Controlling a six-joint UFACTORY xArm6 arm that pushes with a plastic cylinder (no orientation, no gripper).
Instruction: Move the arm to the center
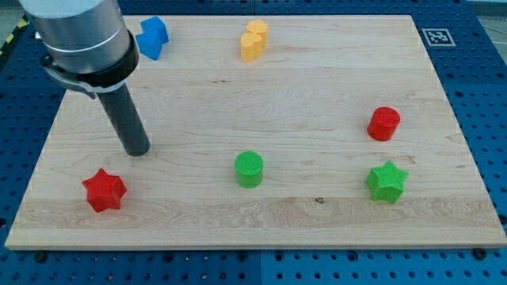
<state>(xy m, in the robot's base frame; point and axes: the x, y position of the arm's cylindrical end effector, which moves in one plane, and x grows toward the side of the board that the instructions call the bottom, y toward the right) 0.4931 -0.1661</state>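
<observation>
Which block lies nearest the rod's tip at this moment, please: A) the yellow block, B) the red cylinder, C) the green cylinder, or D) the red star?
D: my tip rests at the view's left of the board, just above and right of the red star, apart from it; the green cylinder lies farther off, toward the view's right.

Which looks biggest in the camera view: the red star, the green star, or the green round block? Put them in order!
1. Red star and green star: they look about the same, so no winner.
2. Green round block: it looks smallest.
</observation>
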